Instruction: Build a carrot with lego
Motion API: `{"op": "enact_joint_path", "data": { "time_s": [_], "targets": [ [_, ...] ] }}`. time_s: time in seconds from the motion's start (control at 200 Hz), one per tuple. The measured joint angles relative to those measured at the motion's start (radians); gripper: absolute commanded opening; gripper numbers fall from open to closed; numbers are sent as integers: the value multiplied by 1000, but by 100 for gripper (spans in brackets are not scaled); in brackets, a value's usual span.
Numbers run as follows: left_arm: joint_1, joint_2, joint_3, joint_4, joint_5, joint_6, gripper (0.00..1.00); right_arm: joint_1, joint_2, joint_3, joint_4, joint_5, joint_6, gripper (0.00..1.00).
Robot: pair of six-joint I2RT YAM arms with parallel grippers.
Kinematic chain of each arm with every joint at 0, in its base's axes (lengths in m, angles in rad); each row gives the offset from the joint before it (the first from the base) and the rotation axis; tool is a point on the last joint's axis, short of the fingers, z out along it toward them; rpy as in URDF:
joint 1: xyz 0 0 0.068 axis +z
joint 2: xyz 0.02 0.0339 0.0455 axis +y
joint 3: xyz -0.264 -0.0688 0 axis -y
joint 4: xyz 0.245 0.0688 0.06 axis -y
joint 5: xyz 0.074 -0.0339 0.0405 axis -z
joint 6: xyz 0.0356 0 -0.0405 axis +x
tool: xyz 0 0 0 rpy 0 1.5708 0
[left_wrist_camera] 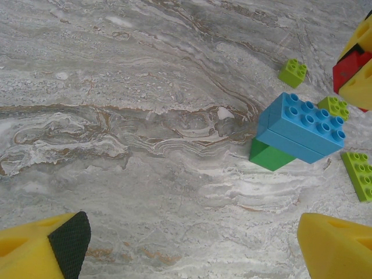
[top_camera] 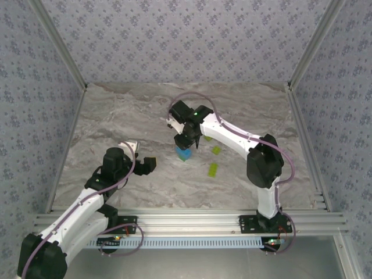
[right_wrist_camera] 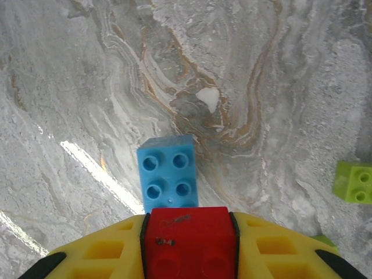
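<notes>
The carrot stands mid-table as two blue bricks stacked on a green brick; from above its blue top shows. My right gripper hovers just above and behind it, shut on a red lego brick held between its yellow fingers. In the right wrist view the blue studs lie directly ahead of the red brick. My left gripper holds still to the left of the stack, open, with bare table between its fingers.
Loose lime bricks lie right of the stack: a small one, another right behind the blue bricks, and a longer flat one. From above they sit at the right and front right. Patterned walls enclose the marble table.
</notes>
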State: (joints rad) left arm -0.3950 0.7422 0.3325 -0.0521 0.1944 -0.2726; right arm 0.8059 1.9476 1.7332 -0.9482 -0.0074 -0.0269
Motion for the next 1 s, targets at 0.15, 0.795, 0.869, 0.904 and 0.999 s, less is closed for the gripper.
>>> {"op": "enact_joint_path", "data": {
  "time_s": [0.15,0.795,0.869,0.904,0.999],
  "targets": [
    [0,0,0,0,0,0,93,6,17,4,-7,-9,-9,32],
    [0,0,0,0,0,0,93,6,74,16,-7,-17,-26,32],
    [0,0,0,0,0,0,93,6,75,16,-7,-18,-27,32],
    [0,0,0,0,0,0,93,6,76,18,-7,-19,-27,32],
    [0,0,0,0,0,0,93,7,76,18,-7,-24,-27,32]
  ]
}}
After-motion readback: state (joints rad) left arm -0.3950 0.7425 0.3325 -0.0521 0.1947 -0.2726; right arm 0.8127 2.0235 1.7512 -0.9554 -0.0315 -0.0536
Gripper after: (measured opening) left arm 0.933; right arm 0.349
